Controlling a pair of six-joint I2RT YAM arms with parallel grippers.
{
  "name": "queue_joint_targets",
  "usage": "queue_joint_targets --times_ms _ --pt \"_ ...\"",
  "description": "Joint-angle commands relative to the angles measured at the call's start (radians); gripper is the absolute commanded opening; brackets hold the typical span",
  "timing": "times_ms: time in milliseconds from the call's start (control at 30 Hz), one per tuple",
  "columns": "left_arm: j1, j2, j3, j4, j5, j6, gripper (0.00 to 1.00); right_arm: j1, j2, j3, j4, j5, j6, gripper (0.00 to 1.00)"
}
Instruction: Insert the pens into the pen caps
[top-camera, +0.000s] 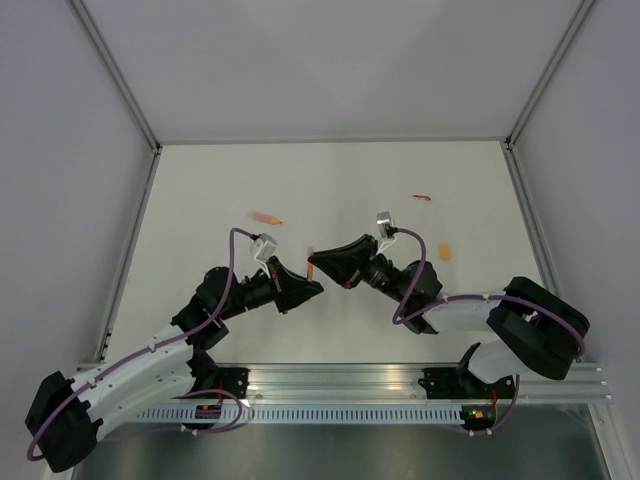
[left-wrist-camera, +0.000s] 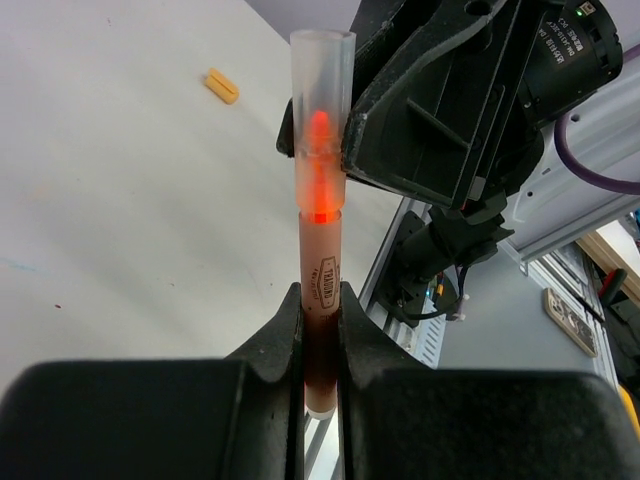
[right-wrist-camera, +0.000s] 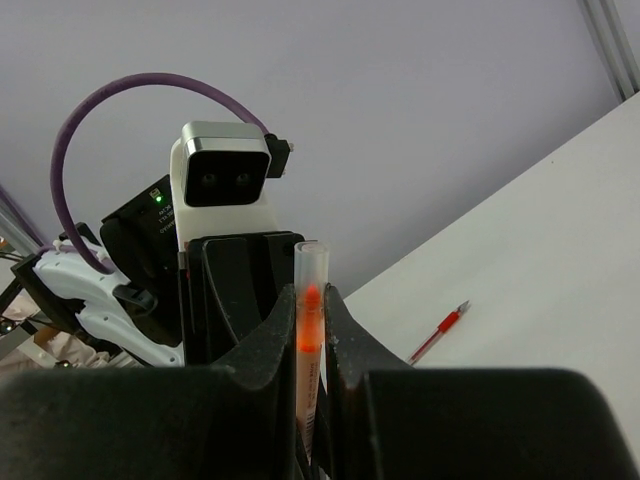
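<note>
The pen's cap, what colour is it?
The cap is clear and frosty; the orange tip of the pen glows through it. Best in the left wrist view.

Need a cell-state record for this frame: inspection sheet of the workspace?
Surface: white table.
Job's things: orange pen held, its tip inside the clear cap; loose on the table are a second orange pen, a red pen and an orange cap.
Clutter: nothing seen.
Grippers: left pincer shut on orange pen; right pincer shut on clear cap.
Cables: purple cables loop off both wrists, away from the loose pens.
Surroundings: grey walls, aluminium frame, mounting rail at the near edge.
</note>
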Motion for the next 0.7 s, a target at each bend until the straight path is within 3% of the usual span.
queue_joint_targets --times_ms 0,667 --pt "-0.002 -0.007 0.077 0.117 -0.043 0.014 0.02 0.031 0.035 -0.027 0.216 -0.162 -0.015 0.00" --pt "-0.002 -0.030 0.068 0.123 -0.068 0.018 0.02 0.058 -0.052 -0.099 -0.080 -0.266 -0.109 0.00"
